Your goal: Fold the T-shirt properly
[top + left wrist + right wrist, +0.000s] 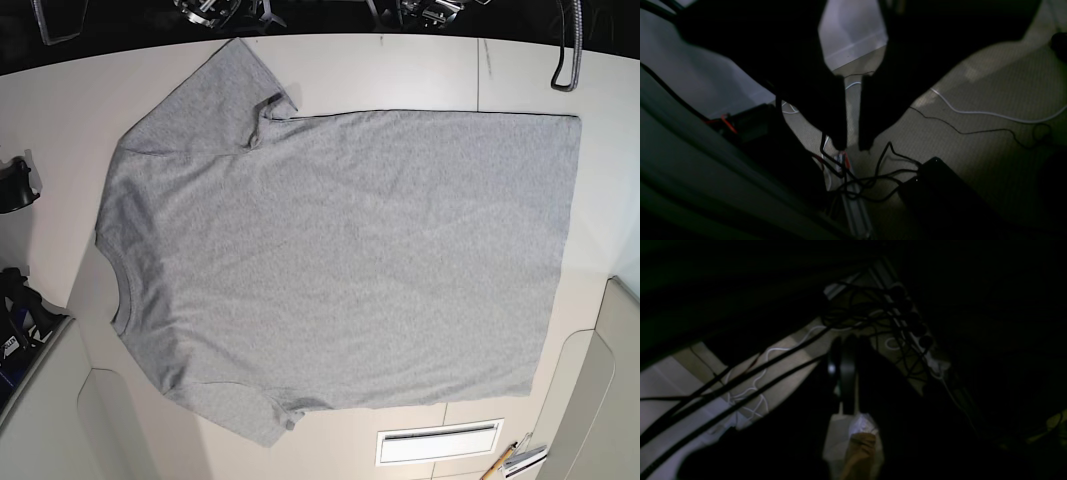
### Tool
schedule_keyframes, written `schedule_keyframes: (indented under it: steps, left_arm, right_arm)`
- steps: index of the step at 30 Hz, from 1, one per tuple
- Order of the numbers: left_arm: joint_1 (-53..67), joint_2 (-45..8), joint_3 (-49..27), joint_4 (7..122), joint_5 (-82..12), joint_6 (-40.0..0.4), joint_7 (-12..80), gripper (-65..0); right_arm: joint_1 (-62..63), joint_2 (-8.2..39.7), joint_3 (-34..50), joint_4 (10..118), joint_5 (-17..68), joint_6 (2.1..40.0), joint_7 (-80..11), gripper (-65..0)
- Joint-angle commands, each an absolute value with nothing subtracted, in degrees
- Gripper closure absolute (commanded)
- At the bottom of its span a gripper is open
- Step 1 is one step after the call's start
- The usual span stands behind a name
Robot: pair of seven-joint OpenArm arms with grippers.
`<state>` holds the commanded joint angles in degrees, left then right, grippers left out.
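One heather-grey T-shirt [340, 260] lay spread flat and unfolded on the white table [400, 70], neck toward the base view's left, plain side up; left gripper [853, 146] slightly parted, empty; right gripper's [843, 373] state indiscernible in darkness.

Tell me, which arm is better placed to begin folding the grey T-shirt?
Probably right. The heather-grey cotton T-shirt lies flat with collar and both sleeves toward the base view's left, the right arm's side. Neither arm is over the white table.
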<state>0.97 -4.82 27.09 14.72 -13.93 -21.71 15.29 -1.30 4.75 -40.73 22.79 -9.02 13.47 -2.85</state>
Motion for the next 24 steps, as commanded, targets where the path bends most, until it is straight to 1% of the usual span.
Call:
schedule_keyframes:
  steps: [15, 17, 20, 24]
  left_arm:
    - [1.0, -5.0, 27.1, 14.7, -13.9, -21.7, 15.3, -6.7]
    - [1.0, -5.0, 27.1, 14.7, -13.9, -21.7, 15.3, -6.7]
    - [1.0, -5.0, 27.1, 14.7, -13.9, -21.7, 15.5, -6.7]
    - [1.1, -5.0, 27.1, 14.7, -13.9, -21.8, 15.9, -6.7]
  right_arm:
    - [-1.5, 4.8, -40.7, 22.8, -9.0, 13.5, -4.2, -0.7]
    - [-1.5, 4.8, -40.7, 22.8, -9.0, 13.5, -4.9, -0.7]
    - [-1.5, 4.8, -40.7, 22.8, -9.0, 13.5, -8.2, -0.7]
    - [-1.5, 4.8, -40.7, 22.8, -9.0, 13.5, -8.3, -0.7]
